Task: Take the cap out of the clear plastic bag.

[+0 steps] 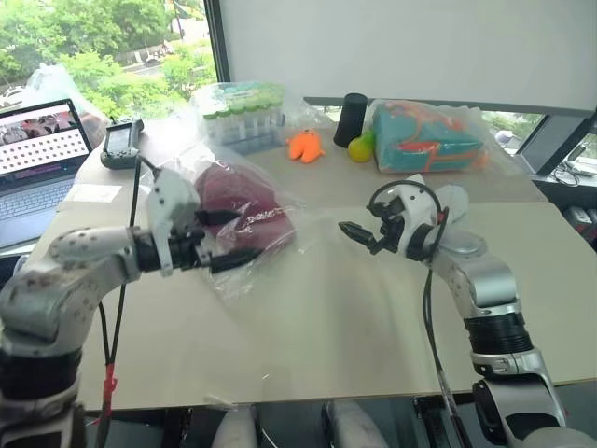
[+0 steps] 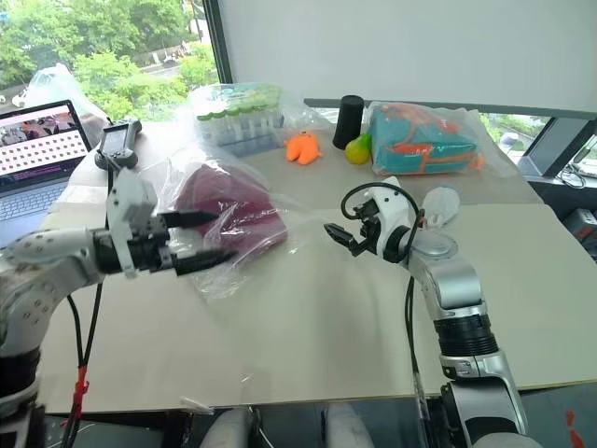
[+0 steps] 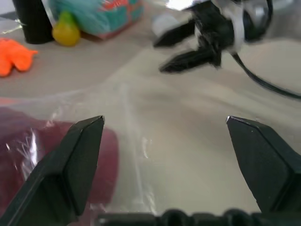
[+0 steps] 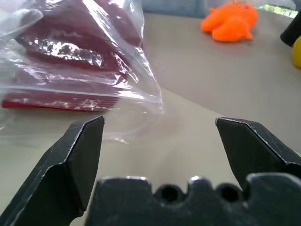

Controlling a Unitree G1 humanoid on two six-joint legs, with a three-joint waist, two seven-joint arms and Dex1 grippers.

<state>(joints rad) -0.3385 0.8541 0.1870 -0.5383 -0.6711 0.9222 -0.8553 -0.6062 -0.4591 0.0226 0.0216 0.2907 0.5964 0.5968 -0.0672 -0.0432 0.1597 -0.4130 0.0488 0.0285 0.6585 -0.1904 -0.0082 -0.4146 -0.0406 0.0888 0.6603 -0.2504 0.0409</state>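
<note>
A dark red fabric cap (image 2: 229, 213) lies inside a large, crinkly, transparent plastic bag (image 2: 270, 245) on a pale tabletop. The cap is bunched and folded, its shape softened by glare on the plastic. The bag is wider than the cap, and loose clear plastic spreads flat onto the table beyond the cap. The cap is fully enclosed.
</note>
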